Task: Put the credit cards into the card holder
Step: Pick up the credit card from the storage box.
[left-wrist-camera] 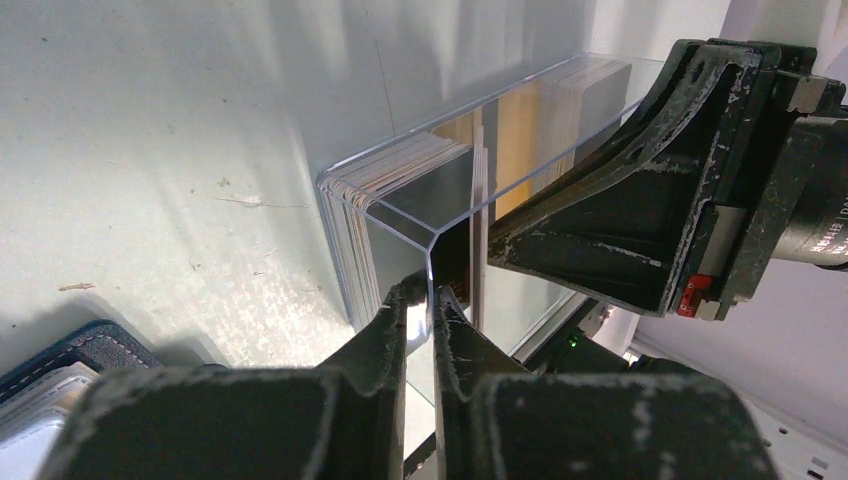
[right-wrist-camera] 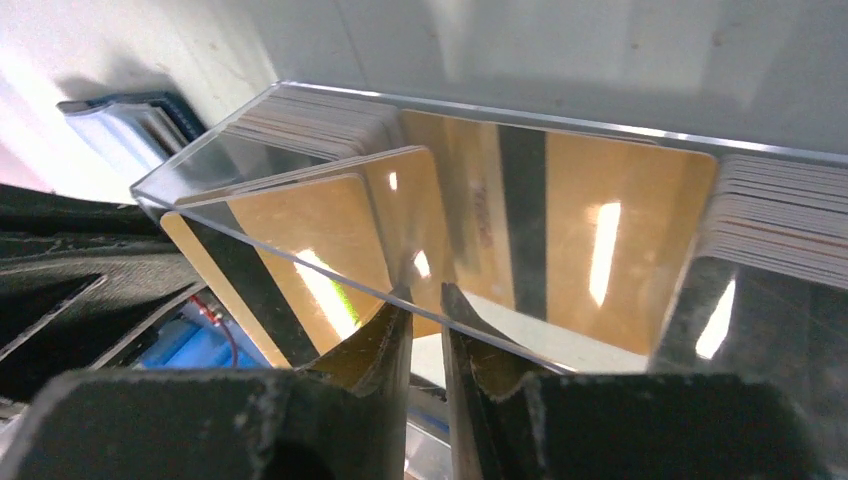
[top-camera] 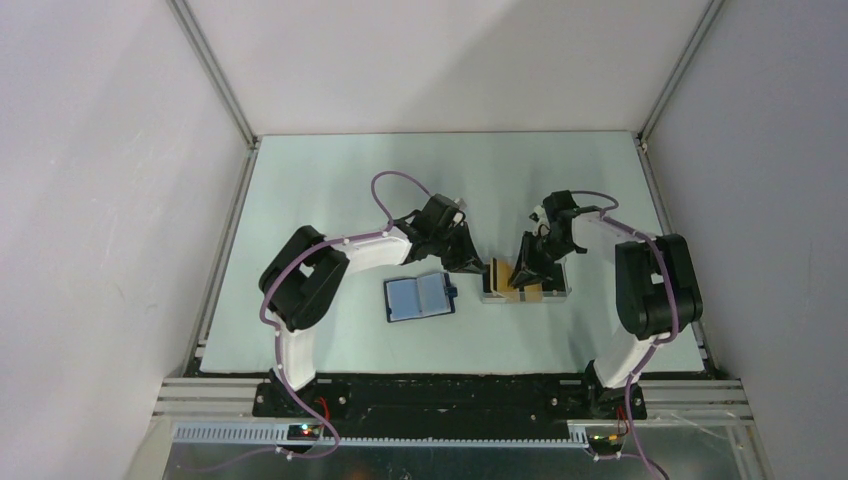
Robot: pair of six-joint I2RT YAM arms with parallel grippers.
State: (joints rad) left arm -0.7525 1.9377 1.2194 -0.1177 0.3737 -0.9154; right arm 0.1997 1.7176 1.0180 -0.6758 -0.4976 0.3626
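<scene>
As the credit cards stand in the clear case and the card holder lies open beside it, nothing looks loaded; left tool clamps the case wall, right tool narrowed at a card, hold unclear.

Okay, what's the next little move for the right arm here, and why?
Probably open the right gripper and shift it a little left. Its fingers look closed without a clear hold on one orange card standing in the clear case, the left gripper pins the case wall, and the open wallet waits alongside.
</scene>
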